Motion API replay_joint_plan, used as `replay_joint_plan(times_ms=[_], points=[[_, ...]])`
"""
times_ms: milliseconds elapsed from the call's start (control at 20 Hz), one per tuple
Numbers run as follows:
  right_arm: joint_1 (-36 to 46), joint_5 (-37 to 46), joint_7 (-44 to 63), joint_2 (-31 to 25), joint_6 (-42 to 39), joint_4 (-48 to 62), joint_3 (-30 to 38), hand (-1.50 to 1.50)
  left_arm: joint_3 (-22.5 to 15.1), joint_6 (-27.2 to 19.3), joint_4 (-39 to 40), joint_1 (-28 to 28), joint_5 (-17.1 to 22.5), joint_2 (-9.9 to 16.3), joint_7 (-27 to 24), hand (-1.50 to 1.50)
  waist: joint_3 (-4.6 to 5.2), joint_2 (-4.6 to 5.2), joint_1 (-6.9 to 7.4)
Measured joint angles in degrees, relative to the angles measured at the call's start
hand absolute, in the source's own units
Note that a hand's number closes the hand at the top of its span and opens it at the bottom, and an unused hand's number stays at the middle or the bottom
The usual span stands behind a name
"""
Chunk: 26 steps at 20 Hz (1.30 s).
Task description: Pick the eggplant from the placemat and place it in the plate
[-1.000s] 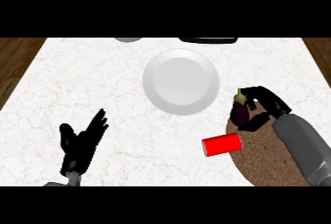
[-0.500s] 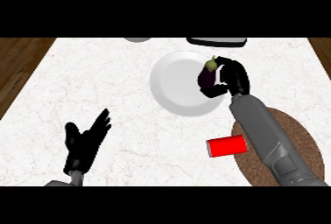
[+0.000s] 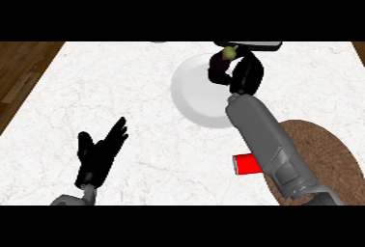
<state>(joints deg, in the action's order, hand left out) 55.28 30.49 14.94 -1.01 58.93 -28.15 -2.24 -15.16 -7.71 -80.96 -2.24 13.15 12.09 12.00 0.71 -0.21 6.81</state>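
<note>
The dark purple eggplant (image 3: 218, 65) with its green stem is held over the far part of the white plate (image 3: 192, 94), near the counter's back edge. My right hand (image 3: 245, 77) is curled round the eggplant, and its grey forearm stretches across the plate's right side. Whether the eggplant touches the plate I cannot tell. The round brown placemat (image 3: 324, 154) lies at the lower right with nothing of the task's on it. My left hand (image 3: 100, 152) rests open at the lower left, fingers up.
A red can lies on its side at the placemat's left edge, beside my right forearm. A dark object (image 3: 260, 45) sits at the counter's back edge behind the plate. Wooden floor shows beyond the counter's left side.
My right hand has carried the eggplant from the placemat up and left to the plate's far part. The left hand has barely moved.
</note>
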Motion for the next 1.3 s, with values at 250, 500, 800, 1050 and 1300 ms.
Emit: replay_joint_plan(times_ms=[250,500,800,1050,1300], points=[[2.5,3.6,6.4,0.3,10.9,5.9,-0.3,1.5,-0.1,0.3,0.2,-1.2,-0.1,-0.2,0.3,0.0,-0.05,0.63,0.67],[4.9,7.6,11.0,0.4,17.2,13.5,0.8,1.5,0.3,-0.1,0.3,-1.1,-0.2,0.0,0.4,0.0,-0.09,0.64,-0.76],[9.1,12.7,16.2,0.3,20.4,21.2,2.3,1.5,1.7,-0.7,0.7,-0.5,0.1,0.3,0.3,0.0,-0.2,0.47,-3.2],[11.8,16.2,21.4,-0.7,21.9,25.4,2.0,1.5,2.4,-1.1,0.6,-0.1,0.2,0.1,-0.2,0.0,-0.32,0.48,-4.52],[10.2,16.8,28.4,-1.3,22.0,27.3,2.3,-1.5,2.3,-1.3,0.9,0.0,-0.2,-0.5,-1.2,0.0,-0.41,1.03,-4.34]])
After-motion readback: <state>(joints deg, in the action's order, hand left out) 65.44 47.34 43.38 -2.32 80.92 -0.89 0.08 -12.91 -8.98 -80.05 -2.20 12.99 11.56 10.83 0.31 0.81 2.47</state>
